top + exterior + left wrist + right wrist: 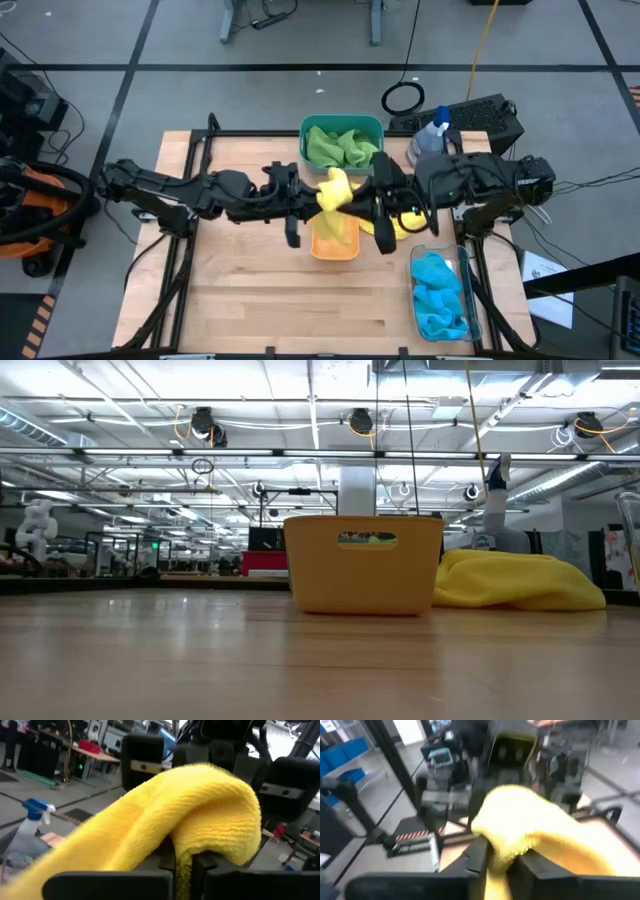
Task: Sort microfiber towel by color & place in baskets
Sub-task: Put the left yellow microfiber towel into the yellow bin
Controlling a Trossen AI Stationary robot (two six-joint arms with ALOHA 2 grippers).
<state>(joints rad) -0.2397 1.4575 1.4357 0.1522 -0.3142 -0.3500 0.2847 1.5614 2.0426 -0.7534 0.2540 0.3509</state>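
A yellow microfiber towel (333, 190) hangs in the air between my two grippers, above the orange basket (335, 243), which also shows in the low view (363, 575). My left gripper (306, 205) reaches it from the table's left and my right gripper (368, 205) from the right; both are shut on it. A second yellow towel (402, 224) lies on the table right of the orange basket and also shows in the low view (520, 580). Green towels (340, 147) lie in the teal basket (342, 124). Blue towels (438, 295) lie in the clear basket (470, 300). My left gripper pinches a fold of the yellow towel (182, 862) between its two fingers, coming level from the table's left. The towel arches up over the fingers (200, 800), clear of the table. My right gripper pinches the towel's other side (501, 852) between its two fingers, coming level from the table's right; the towel bulges above its fingers.
A clear spray bottle with a blue top (432, 135) stands at the table's far right, next to the teal basket. The near half of the wooden table (250, 300) is bare except for the clear basket at its right. Metal frame rails run along the table's left and right sides.
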